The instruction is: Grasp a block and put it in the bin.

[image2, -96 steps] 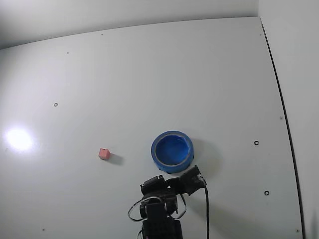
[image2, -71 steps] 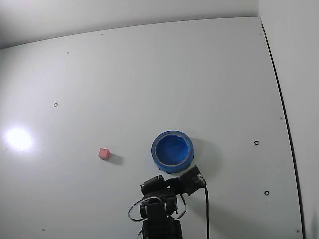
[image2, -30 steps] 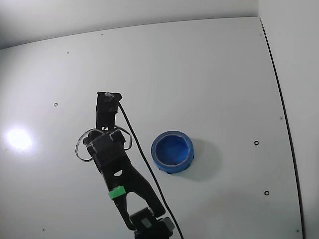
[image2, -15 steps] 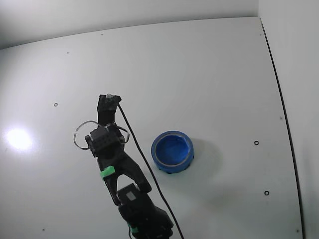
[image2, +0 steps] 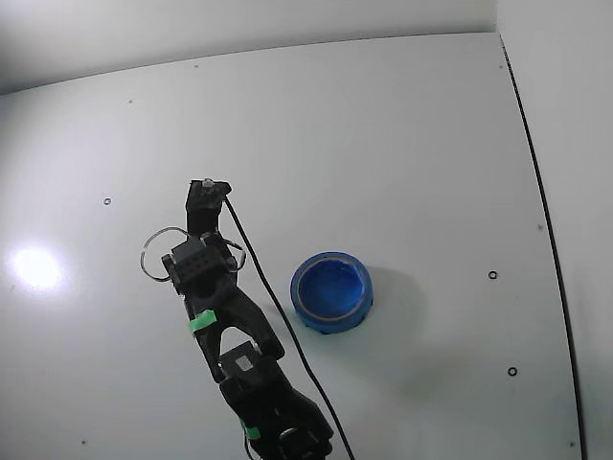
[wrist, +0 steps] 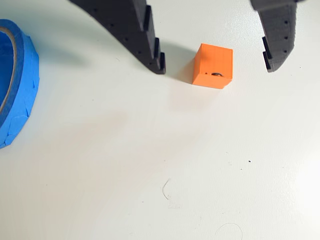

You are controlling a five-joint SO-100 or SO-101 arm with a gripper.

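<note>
So the pincer (wrist: 215, 67) is spread wide open in the wrist view, both black fingers coming down from the top edge with a big gap between them. It's not holding or touching anything. The fingers look like rough matte plastic, kind of grainy, with stepped notches along their inner edges and little dimples on the sides.

The block (wrist: 213, 66) sits right in that gap on the desk (wrist: 150, 165), closer to the left finger than the right one, but clear of both. It reads bright orange here, a small cube with sharp edges and smooth faces, plus a small dark mark on the face nearest the camera. It throws a soft shadow to its left.

The bin (wrist: 17, 85) pokes in at the left edge of the wrist view, well apart from the block. It's bright blue, round, with a thick rim that looks faceted or wrapped, sort of tape-like.

In the fixed view the arm (image2: 230, 335) reaches up from the bottom, and the bin (image2: 331, 291) sits just to its right on the plain white desk. I can't really make out the block from up there, the arm probably covers it.
</note>
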